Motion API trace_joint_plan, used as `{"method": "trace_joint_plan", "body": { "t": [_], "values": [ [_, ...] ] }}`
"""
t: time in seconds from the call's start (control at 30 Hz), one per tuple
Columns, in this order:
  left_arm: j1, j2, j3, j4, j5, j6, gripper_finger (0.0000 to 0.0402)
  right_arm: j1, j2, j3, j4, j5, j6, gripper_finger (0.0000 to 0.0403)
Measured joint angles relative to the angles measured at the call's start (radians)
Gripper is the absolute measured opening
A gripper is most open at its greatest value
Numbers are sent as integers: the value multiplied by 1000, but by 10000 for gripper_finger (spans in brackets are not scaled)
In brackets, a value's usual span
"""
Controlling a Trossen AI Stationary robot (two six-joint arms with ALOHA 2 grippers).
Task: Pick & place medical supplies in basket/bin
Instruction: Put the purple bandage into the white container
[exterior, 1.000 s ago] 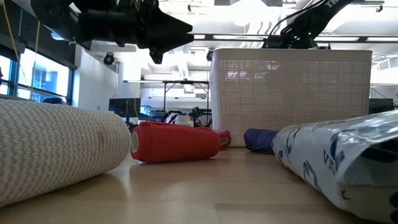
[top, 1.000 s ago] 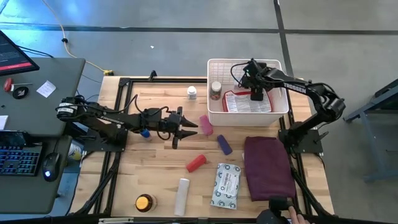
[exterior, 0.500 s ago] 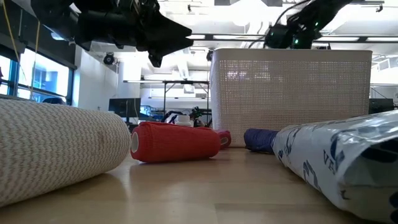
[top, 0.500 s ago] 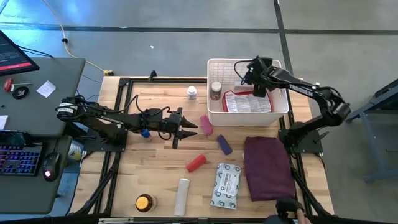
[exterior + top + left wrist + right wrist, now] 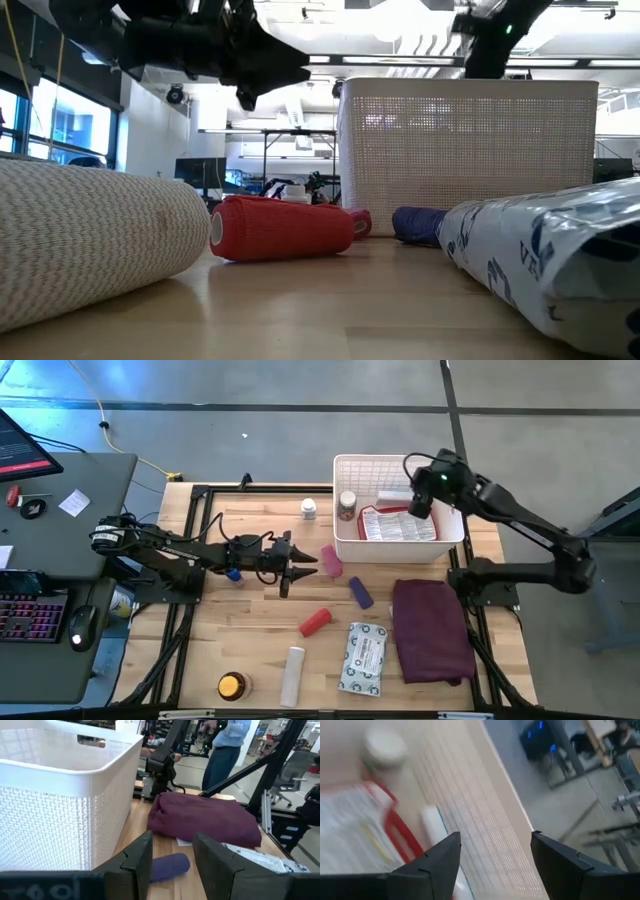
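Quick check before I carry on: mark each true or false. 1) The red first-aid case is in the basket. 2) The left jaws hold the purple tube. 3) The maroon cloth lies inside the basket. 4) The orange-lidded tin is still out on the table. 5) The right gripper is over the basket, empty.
1) True: the red case lies in the basket.
2) False: the left gripper hovers with open, empty jaws; the purple tube lies on the table.
3) False: the cloth lies on the table, outside the basket.
4) True: the tin sits near the table's front edge.
5) True: the right gripper is above the basket, jaws open, nothing between them.
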Motion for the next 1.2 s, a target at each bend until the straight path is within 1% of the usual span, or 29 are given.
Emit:
{"method": "trace_joint_plan", "body": {
  "t": [0.13,0.2,0.33,0.43,0.67,0.9,1.0,1.1,1.2],
  "values": [
    [0,0,5,3,0,0,177,95,-94,0,7,-77,92,232],
    [0,0,5,1,-1,-7,177,150,-131,0,9,-100,138,232],
    [0,0,5,1,-1,-26,177,291,-172,1,-12,-76,224,232],
    [-13,0,5,2,-4,-24,177,420,-166,1,-42,-21,279,232],
    [-60,0,5,39,-5,13,177,742,-67,8,-49,142,390,232],
    [-79,0,5,50,-5,43,177,1035,77,82,-46,291,534,232],
    [-76,0,5,51,-5,70,177,1134,135,118,-48,344,587,232],
    [-76,0,5,63,-5,127,177,1206,188,141,-67,382,663,232],
    [-76,0,5,117,-32,157,177,1246,234,143,-118,367,787,232]
  ]
}}
